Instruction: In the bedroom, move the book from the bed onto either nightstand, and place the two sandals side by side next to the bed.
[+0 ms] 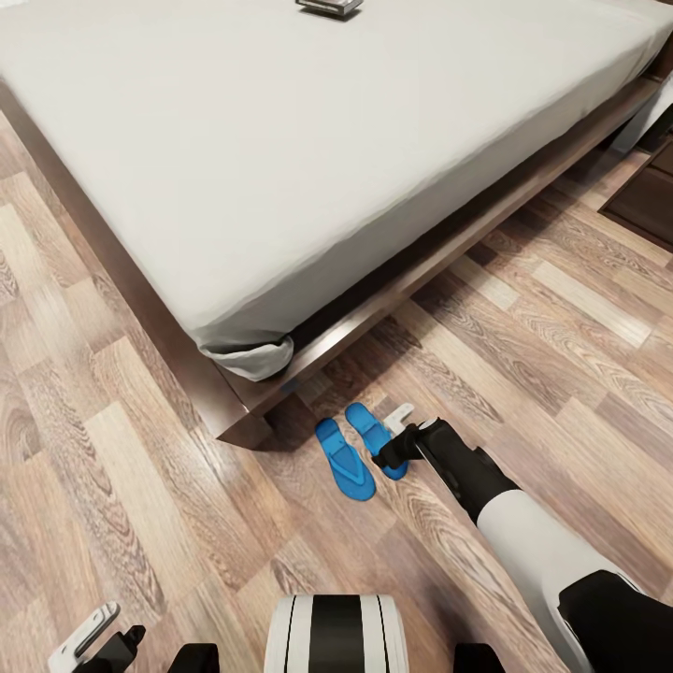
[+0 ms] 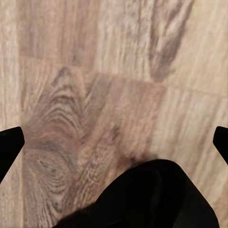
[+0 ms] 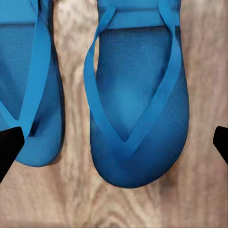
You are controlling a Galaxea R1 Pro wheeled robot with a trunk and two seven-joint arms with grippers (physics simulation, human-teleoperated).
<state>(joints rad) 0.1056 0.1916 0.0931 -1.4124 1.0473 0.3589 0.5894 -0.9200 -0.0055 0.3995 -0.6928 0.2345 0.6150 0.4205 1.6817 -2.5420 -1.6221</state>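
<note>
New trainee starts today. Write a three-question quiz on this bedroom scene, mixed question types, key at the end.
1. True or false: the two sandals lie side by side on the floor near a corner of the bed.
2. Multiple choice: the book is A) on the floor, B) on the mattress, C) in a claw.
3. Fill in: the right claw hovers over the ____, its fingers spread apart.

Key: 1 true; 2 B; 3 sandals.
</note>
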